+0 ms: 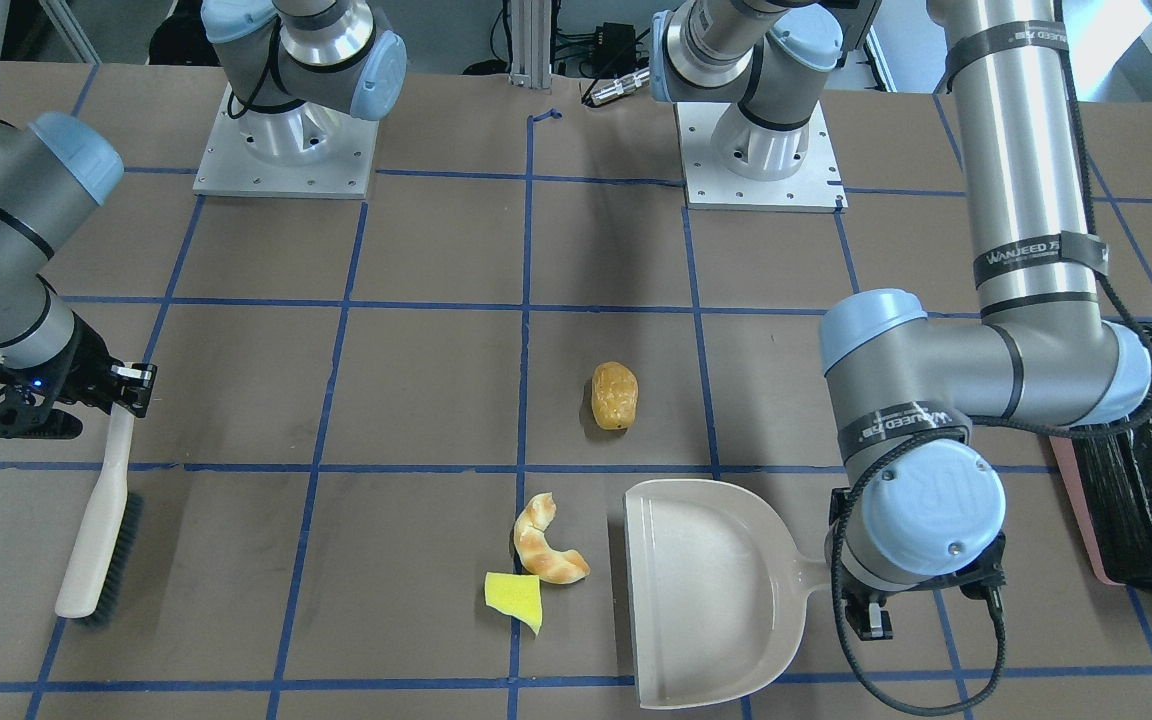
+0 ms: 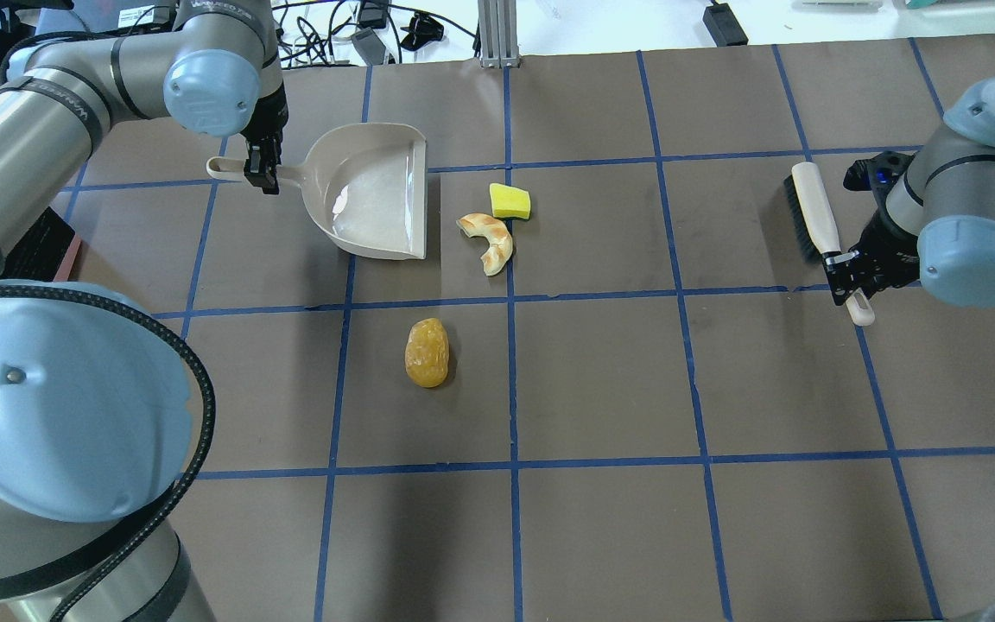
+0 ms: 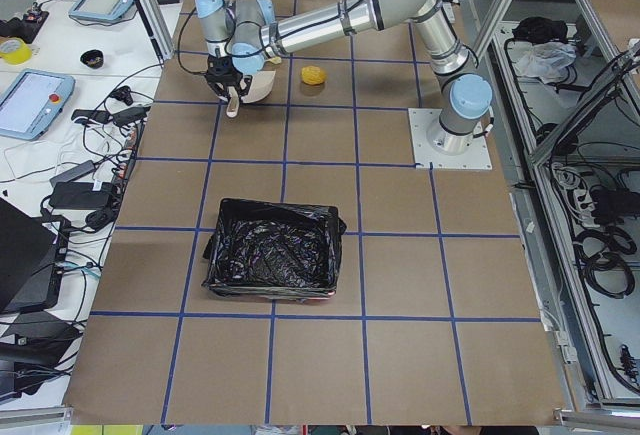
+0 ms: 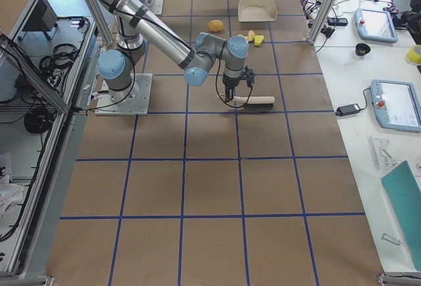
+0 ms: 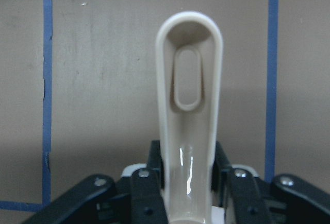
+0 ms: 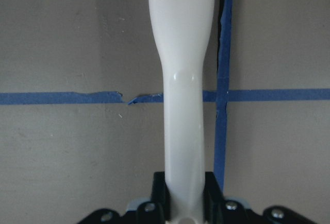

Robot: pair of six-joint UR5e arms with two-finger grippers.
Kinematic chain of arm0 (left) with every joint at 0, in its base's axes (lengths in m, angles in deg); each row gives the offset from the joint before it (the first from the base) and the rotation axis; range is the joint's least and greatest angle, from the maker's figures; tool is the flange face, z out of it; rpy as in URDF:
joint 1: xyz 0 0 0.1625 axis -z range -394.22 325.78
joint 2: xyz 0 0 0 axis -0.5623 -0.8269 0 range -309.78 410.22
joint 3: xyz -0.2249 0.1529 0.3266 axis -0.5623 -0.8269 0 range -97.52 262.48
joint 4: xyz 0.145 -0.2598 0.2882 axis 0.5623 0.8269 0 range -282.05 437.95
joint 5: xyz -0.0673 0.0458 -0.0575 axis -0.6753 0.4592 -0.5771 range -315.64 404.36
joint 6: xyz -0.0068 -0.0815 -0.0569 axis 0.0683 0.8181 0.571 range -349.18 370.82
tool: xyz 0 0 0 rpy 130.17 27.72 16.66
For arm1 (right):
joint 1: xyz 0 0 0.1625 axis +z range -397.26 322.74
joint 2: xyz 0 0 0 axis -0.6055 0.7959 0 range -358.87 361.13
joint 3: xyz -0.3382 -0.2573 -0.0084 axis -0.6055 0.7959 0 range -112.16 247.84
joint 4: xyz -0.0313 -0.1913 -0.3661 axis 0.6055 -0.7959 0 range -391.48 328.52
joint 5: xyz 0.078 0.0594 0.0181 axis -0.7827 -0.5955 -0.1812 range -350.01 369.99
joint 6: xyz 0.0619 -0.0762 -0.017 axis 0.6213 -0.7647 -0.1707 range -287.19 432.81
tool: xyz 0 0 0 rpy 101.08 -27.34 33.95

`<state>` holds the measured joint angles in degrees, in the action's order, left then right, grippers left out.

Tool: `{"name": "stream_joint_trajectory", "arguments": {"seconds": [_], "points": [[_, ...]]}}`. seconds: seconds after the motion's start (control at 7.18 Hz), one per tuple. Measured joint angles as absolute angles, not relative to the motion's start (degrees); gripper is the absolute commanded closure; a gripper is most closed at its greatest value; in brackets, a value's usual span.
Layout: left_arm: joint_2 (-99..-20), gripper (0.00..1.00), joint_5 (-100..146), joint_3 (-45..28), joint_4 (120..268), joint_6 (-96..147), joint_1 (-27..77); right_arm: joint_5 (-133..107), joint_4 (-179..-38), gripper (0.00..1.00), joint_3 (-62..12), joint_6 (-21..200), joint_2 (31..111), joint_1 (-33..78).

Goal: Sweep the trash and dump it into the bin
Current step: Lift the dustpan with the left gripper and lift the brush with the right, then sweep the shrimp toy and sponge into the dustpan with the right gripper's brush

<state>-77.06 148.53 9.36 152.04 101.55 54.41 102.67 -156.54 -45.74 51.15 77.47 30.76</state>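
Bin (image 3: 285, 210), black-lined, is set well apart from the trash (image 1: 549, 540). By left gripper (image 2: 261, 173) the dustpan (image 2: 377, 199) handle is pinched, by right gripper (image 2: 847, 276) the brush (image 2: 813, 212). Near the pan's mouth are found croissant (image 2: 489, 242) and sponge (image 2: 510, 201), farther off the potato; its lip should be kept flat.

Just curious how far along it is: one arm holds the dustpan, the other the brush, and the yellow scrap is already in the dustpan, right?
Not quite. The overhead view shows the yellow scrap on the table, outside the dustpan. The brush and dustpan are held as you say.
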Motion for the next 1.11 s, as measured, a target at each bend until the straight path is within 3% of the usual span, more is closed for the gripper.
{"name": "stream_joint_trajectory", "arguments": {"seconds": [0.56,1.11], "points": [[-78.8,1.00,153.9,9.2,152.8,108.5,58.0,102.7,-156.6,1.00,-45.1,51.3,78.6,32.3],[-77.2,1.00,156.0,6.6,152.8,110.6,61.1,104.0,-153.4,1.00,-40.5,56.0,77.8,43.0]]}}
